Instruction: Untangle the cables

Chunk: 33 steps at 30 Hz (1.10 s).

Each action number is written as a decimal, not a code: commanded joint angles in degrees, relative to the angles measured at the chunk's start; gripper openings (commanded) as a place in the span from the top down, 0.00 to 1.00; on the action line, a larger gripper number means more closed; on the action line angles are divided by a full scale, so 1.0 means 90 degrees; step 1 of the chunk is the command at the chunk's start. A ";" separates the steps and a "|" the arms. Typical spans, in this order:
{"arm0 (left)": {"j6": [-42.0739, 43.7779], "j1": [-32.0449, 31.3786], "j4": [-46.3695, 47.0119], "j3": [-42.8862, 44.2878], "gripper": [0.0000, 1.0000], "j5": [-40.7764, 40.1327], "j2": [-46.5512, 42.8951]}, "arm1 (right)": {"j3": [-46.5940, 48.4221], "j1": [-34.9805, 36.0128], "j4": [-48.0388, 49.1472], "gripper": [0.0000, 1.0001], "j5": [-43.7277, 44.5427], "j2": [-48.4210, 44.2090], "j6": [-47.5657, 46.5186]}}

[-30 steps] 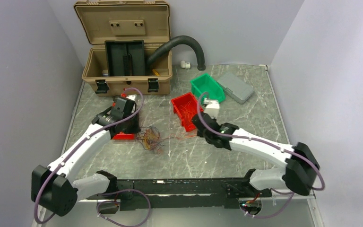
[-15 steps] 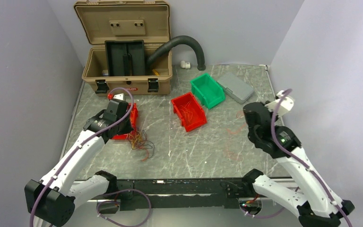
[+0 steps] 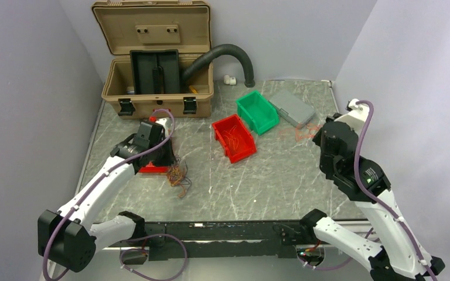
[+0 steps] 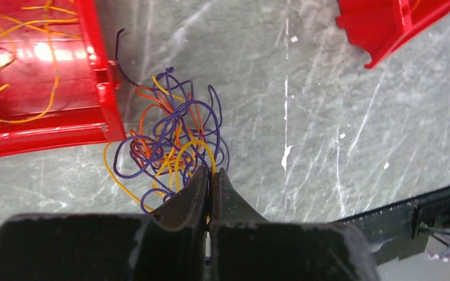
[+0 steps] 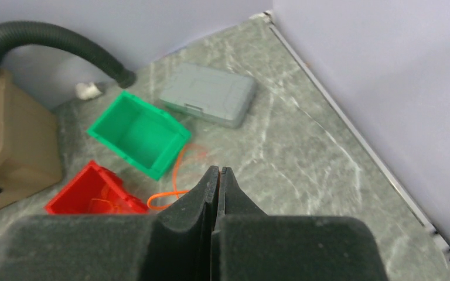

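Now the right end effector (image 5: 218, 170), jaws together, has swung to 2 o'clock, where one orange strand (image 5: 164, 195) lies separated. Remaining cables (image 4: 170, 140) sit at 9 o'clock, pinched by the left end effector (image 4: 211, 171).

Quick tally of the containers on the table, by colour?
Red bins: 2 (red bin by the left arm, red bin mid-table)
Green bin: 1
Grey case: 1
Tan toolbox: 1
Total: 5
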 commanded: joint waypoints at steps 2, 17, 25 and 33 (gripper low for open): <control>0.0467 -0.0002 0.0451 0.0111 1.00 0.0956 0.0096 | 0.0754 -0.0001 0.1242 1.00 -0.1353 0.0501 -0.1074; 0.0613 -0.0068 0.0654 -0.0023 1.00 0.1337 -0.0004 | 0.1892 -0.0009 0.2640 1.00 -0.4019 0.2006 -0.1614; 0.0683 -0.0109 0.0635 0.0060 1.00 0.1347 0.0093 | 0.1890 -0.0003 0.3206 1.00 -0.4125 0.2607 -0.1684; 0.0701 -0.0129 0.0618 0.0087 1.00 0.1329 0.0196 | 0.1811 -0.0008 0.3508 1.00 -0.4238 0.3313 -0.1639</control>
